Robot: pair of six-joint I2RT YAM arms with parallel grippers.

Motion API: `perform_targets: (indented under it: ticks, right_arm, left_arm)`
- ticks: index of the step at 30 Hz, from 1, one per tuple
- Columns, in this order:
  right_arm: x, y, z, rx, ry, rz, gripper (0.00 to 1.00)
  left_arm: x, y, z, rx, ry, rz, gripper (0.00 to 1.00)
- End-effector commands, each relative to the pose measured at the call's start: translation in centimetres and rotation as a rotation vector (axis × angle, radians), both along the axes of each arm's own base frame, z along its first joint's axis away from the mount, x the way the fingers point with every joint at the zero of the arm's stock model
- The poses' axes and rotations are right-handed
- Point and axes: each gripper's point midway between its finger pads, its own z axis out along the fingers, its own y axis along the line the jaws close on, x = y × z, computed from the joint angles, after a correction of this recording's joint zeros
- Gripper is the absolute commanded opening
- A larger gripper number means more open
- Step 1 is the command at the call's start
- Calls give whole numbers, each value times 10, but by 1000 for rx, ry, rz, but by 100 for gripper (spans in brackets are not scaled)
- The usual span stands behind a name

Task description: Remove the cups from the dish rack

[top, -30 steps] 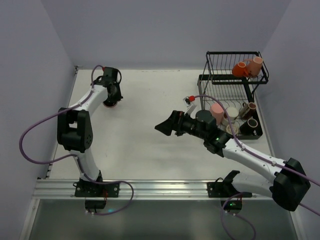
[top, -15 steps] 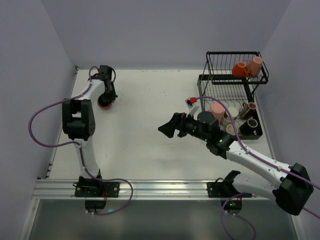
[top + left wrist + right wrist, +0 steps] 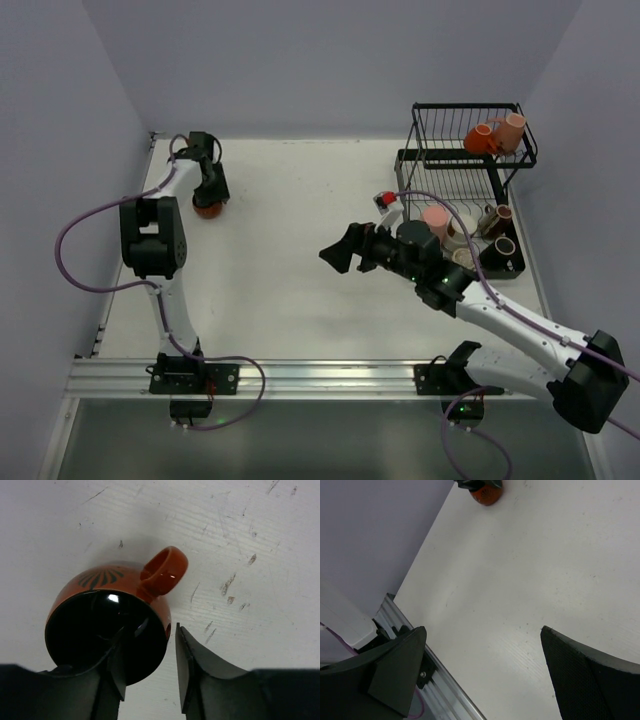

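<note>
- at the far left corner of the counter, an orange mug stood upright on the surface, close to the left wall and well apart from the rack.
- the left gripper hung right over it. the wrist view showed one finger down inside the glossy black bowl and the other just outside the rim.
- its jaws stood partly apart astride the rim, the gap wider than the mug's wall, so it was not clamped on the mug.
- the mug's handle pointed away from the fingers, and a dark fan pattern showed on the orange side.
- the right gripper hovered over the middle of the counter, left of the rack, pointing toward the left side. its jaws were spread wide and held nothing.
- from the right wrist, the mug showed small at the top edge, with the rail at the counter's near edge lower down.
- the rack stood at the far right. its upper basket held an orange cup and a salmon cup, touching each other.
- its lower tray held a pink cup, a cream cup, a brown cup and a black cup. another, partly hidden by the right arm, could not be made out clearly.
</note>
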Motion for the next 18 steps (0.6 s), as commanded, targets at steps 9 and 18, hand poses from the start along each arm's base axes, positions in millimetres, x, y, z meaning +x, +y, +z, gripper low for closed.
perform_targets:
  ticks: [9, 18]
  right_arm:
    - [4, -14, 101, 19, -231, -24, 91]
    - [73, -115, 171, -105, -372, -427, 40]
  left_arm:
    - [10, 1, 85, -6, -214, -7, 80]
    - [-54, -70, 275, -102, -846, -147, 99]
